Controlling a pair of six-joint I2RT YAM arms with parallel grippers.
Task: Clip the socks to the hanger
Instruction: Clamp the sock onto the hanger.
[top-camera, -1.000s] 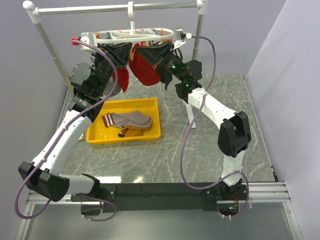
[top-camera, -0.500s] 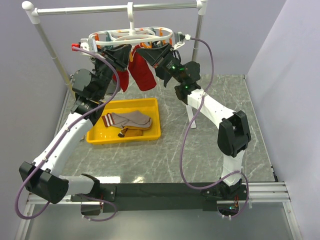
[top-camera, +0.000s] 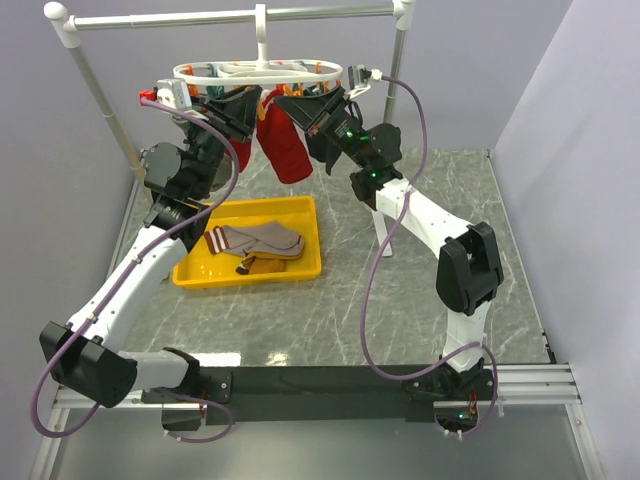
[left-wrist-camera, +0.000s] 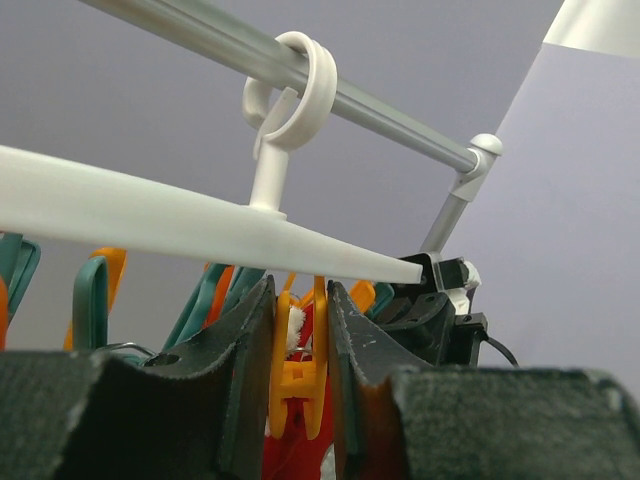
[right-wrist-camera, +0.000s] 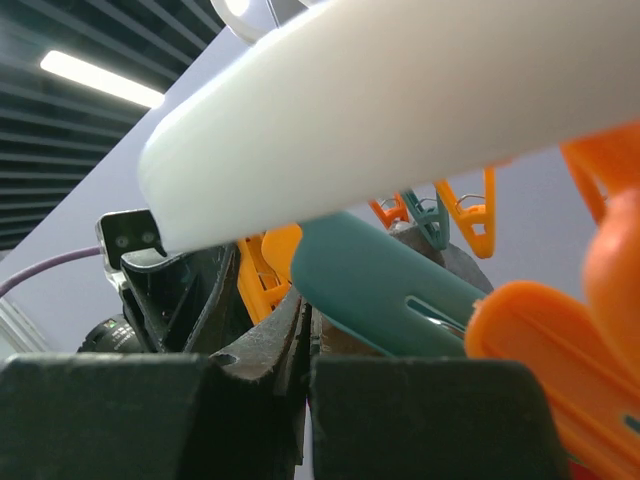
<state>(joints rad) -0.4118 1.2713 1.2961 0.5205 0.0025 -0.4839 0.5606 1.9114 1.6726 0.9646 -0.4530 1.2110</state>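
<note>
Change: hanger (top-camera: 260, 72) now level at upper centre of top view; a second ago it sat tipped. Red sock (top-camera: 285, 150) hangs narrow and straight, no longer splayed. Likely it's caught in a pin, so check before you release.
Your left gripper (left-wrist-camera: 300, 372) pinches orange clothespin (left-wrist-camera: 300, 335), hard ribbed plastic.
Your right gripper (right-wrist-camera: 305, 360): fingers pressed close, contents hidden.
Hanger frame is smooth white oval.
Grey-beige socks (top-camera: 255, 238), limp knit, lie in yellow tray (top-camera: 190, 272), centre left, unclipped.
</note>
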